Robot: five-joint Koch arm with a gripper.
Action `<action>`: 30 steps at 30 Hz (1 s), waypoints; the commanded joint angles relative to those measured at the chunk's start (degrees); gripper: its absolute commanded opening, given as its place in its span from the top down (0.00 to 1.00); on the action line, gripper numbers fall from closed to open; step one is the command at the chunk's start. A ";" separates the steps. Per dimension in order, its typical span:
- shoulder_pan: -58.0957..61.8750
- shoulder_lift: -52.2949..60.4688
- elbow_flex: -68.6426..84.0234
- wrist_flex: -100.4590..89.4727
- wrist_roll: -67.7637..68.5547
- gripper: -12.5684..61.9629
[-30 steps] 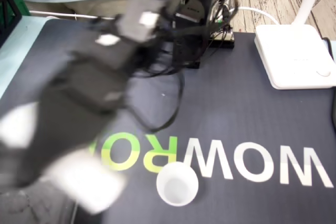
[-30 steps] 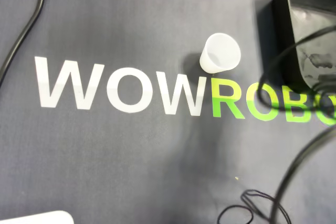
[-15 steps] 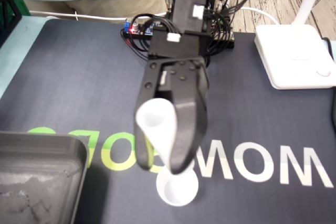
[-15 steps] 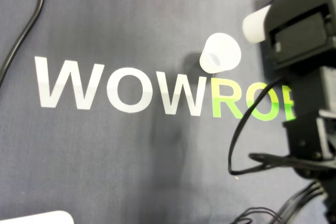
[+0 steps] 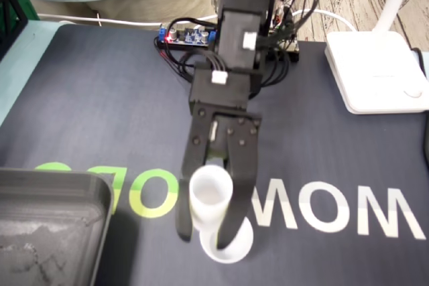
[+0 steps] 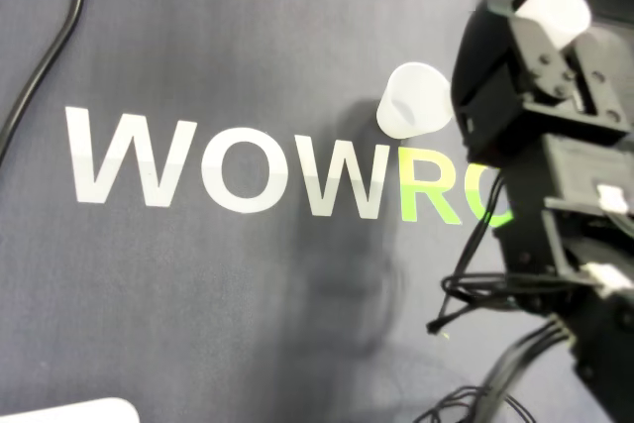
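Arm sits lower than half a second ago. The held cup (image 5: pixel 210 195), tilted then, is upright now. Fixed view: grey tray (image 5: pixel 53 212) at the counter's (image 5: pixel 335 145) near left corner, white lamp base (image 5: pixel 375 65) at the far right corner, wiring (image 5: pixel 194 38) along the far edge. Fingers (image 5: pixel 240 179) are clamped on the held cup's sides, tips reaching past its base. Standing cup (image 5: pixel 244 246) rests by the near edge, partly hidden behind cup and fingers. Contact between the cups unclear.
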 commanded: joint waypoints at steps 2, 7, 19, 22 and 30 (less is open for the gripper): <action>-1.49 -1.23 -3.25 -8.35 -0.88 0.79; -4.22 -3.43 -4.57 -9.40 -0.70 0.79; -4.57 -6.68 -4.75 -9.49 -0.44 0.79; -4.48 -6.94 -4.31 -9.49 -0.44 0.79; -4.13 -7.47 -3.16 -9.49 1.23 0.60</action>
